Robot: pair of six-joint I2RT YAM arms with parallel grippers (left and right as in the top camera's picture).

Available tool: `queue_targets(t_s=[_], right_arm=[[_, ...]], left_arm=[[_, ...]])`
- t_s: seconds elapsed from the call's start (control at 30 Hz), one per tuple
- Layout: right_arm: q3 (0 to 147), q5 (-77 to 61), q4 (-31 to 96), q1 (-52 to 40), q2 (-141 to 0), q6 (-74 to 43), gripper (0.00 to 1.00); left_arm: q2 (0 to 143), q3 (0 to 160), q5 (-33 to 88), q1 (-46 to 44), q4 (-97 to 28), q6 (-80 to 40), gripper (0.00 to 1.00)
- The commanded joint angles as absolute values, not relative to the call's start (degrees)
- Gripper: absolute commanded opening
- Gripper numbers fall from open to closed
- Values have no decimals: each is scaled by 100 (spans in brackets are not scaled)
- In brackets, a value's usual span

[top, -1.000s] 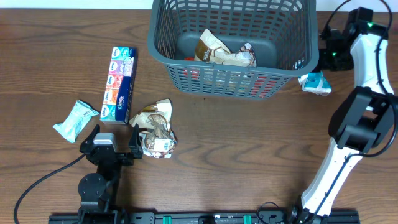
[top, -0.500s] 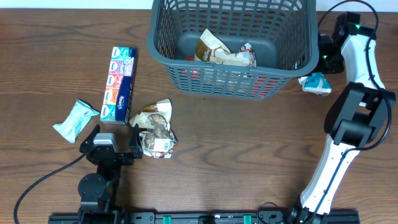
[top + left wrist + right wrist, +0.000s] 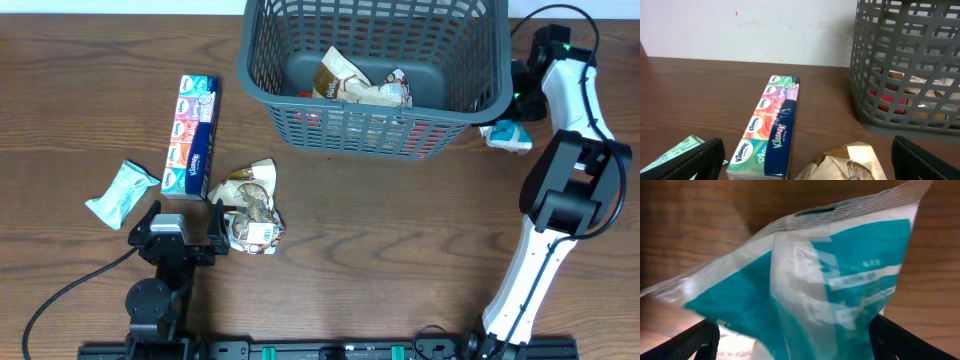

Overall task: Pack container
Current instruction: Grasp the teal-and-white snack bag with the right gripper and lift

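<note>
The dark grey slotted container (image 3: 340, 100) stands at the back middle, with brown and white snack packets (image 3: 355, 82) in it. My right gripper (image 3: 518, 105) is just right of it, over a teal and white packet (image 3: 505, 133) that lies on the table. In the right wrist view that packet (image 3: 805, 275) fills the frame between my right gripper's (image 3: 790, 342) widely spread fingers. My left gripper (image 3: 185, 238) rests open and empty at the front left. In the left wrist view the container (image 3: 910, 60) is at the right.
A long Kleenex pack (image 3: 191, 135) (image 3: 772, 125), a pale green packet (image 3: 121, 193) (image 3: 670, 155) and a crumpled brown packet (image 3: 250, 208) (image 3: 850, 162) lie on the wooden table in front of my left gripper (image 3: 805, 162). The right arm's white links (image 3: 560, 200) stand at the right edge.
My right wrist has swung left, closer to the container's right wall and over the teal packet. The left arm and the other packets have not moved.
</note>
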State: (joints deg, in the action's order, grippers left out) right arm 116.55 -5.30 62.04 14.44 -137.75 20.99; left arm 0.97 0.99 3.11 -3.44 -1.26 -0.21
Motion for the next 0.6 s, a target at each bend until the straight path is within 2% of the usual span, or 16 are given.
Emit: queue_targets(t_s=[0.0, 0.13, 0.3, 0.4, 0.43, 0.47, 0.57], right_arm=[[11286, -650, 6224, 1378, -13902, 2169, 77], [11083, -648, 6193, 1378, -13902, 2305, 72], [11061, -648, 6176, 1378, -13902, 2322, 52], [11061, -648, 6173, 1378, -13902, 2320, 36], [11061, -650, 6173, 1378, -13902, 2320, 22], [11065, -650, 6173, 1378, -13900, 2320, 16], [11096, -650, 6178, 1378, -13898, 2252, 4]], left_arm=[[71, 23, 539, -357, -360, -56, 99], [71, 23, 539, -357, -362, -56, 99], [71, 23, 541, -357, -360, -56, 99], [71, 23, 541, -357, -360, -56, 99], [71, 23, 541, -357, -360, -56, 99], [71, 23, 541, -357, -362, -56, 99], [71, 23, 541, -357, -360, -56, 99]])
